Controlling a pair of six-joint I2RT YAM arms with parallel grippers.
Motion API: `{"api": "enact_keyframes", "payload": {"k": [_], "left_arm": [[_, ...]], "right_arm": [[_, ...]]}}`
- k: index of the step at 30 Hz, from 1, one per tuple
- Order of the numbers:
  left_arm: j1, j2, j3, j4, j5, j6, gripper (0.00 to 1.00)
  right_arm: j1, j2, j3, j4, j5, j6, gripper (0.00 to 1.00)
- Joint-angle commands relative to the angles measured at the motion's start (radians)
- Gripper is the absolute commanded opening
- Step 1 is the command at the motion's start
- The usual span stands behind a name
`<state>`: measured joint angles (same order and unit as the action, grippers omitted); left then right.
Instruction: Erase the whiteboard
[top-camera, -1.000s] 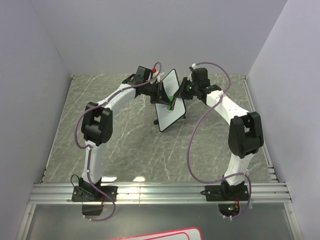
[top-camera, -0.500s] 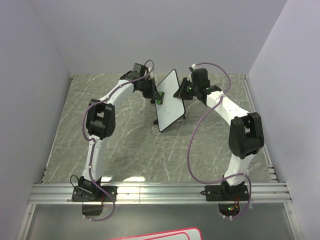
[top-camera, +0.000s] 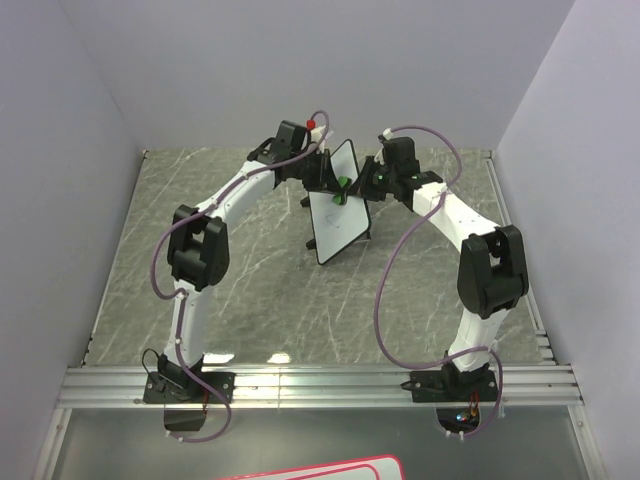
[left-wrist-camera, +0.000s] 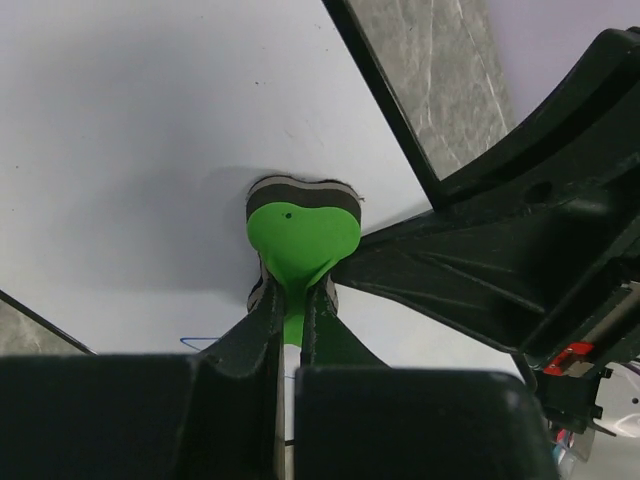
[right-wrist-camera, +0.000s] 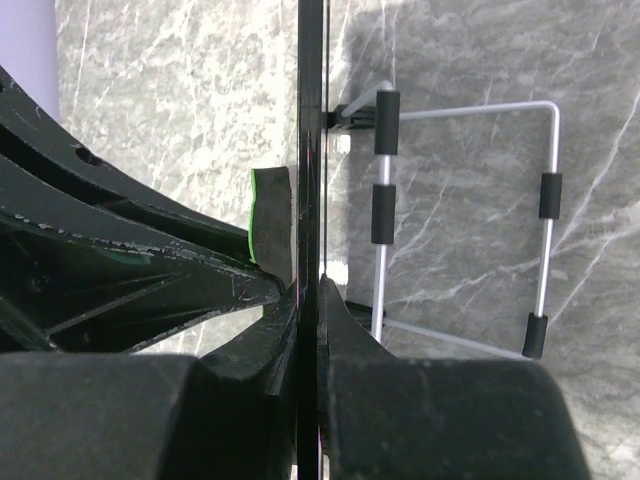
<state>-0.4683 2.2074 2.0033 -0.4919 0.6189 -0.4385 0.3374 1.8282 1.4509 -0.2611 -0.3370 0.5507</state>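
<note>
Left end effector (left-wrist-camera: 292, 300) pinches green heart-shaped eraser (left-wrist-camera: 302, 232) — right end effector (right-wrist-camera: 310, 290) clamps whiteboard (top-camera: 338, 228) edge.

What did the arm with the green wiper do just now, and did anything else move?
The left gripper, shut on the green eraser, slid it to the left edge of the whiteboard. It then slid back toward the middle, a little higher. The right gripper stayed clamped on the board's right edge, and the board kept its tilt on the wire stand.
</note>
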Motion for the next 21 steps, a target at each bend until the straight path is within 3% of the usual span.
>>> {"api": "enact_keyframes", "payload": {"k": [1,5,6,10,17,21], "left_arm": [[-0.095,-0.034,-0.023,0.116,0.203,-0.042,0.00],[-0.093,-0.015,-0.014,0.028,0.076,-0.029,0.00],[-0.090,-0.006,-0.006,0.003,-0.009,-0.029,0.00],[-0.053,0.066,-0.037,-0.102,-0.100,-0.060,0.00],[-0.029,-0.032,-0.444,0.062,-0.093,-0.060,0.00],[-0.053,-0.083,-0.543,0.111,-0.073,-0.066,0.00]], "right_arm": [[0.134,0.023,-0.035,-0.075,-0.203,0.009,0.00],[0.135,0.006,-0.050,-0.072,-0.198,0.011,0.00],[0.137,0.005,-0.052,-0.070,-0.197,0.011,0.00],[0.134,-0.003,-0.054,-0.076,-0.183,0.011,0.00],[0.134,-0.009,-0.054,-0.072,-0.177,0.023,0.00],[0.135,0.002,-0.046,-0.072,-0.166,0.031,0.00]]}}
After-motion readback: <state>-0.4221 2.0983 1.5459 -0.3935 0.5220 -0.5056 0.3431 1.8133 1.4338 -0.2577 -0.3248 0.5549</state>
